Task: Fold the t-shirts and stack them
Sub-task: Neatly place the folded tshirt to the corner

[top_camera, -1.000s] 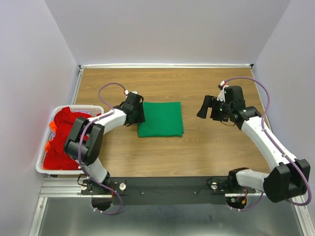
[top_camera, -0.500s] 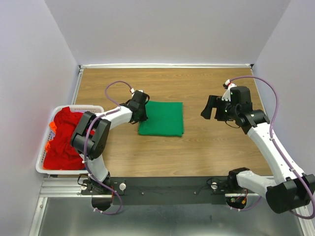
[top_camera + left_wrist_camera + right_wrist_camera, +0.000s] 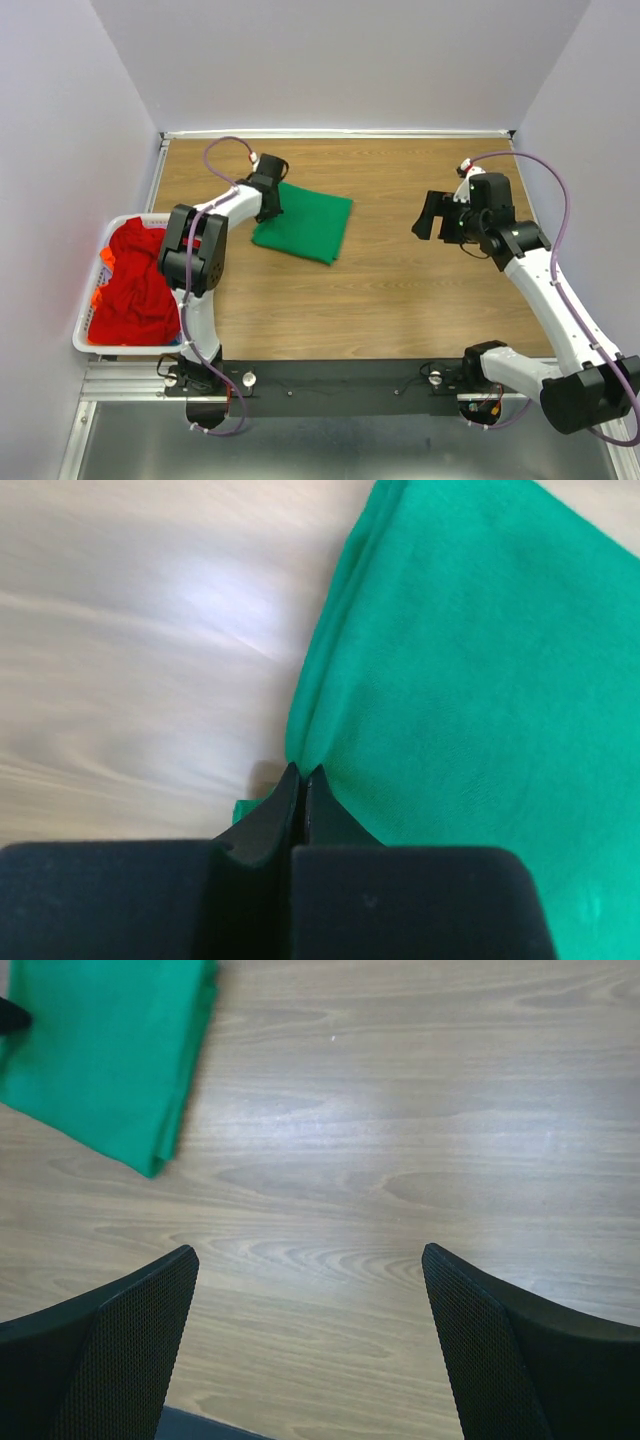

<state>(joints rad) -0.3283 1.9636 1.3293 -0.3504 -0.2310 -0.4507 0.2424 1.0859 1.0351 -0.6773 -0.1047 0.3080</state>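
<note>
A folded green t-shirt (image 3: 302,227) lies skewed on the wooden table, left of centre. My left gripper (image 3: 268,197) sits partway along its left edge. In the left wrist view the left gripper (image 3: 303,772) is shut, with the edge of the green t-shirt (image 3: 480,660) pinched at its tips. The red t-shirts (image 3: 135,285) are heaped in the white basket (image 3: 88,345) at the left edge. My right gripper (image 3: 432,215) hovers open over bare wood at the right. In the right wrist view the right gripper (image 3: 310,1252) holds nothing, and the green t-shirt (image 3: 100,1050) shows at top left.
The basket stands against the left wall near the table's front edge. Grey walls close in the table at the back and on both sides. A black rail (image 3: 330,385) with both arm bases runs along the near edge.
My left gripper has shut on the green t-shirt's edge and pulled it toward the far left, turning it askew. The right gripper has drifted slightly right, still open.
</note>
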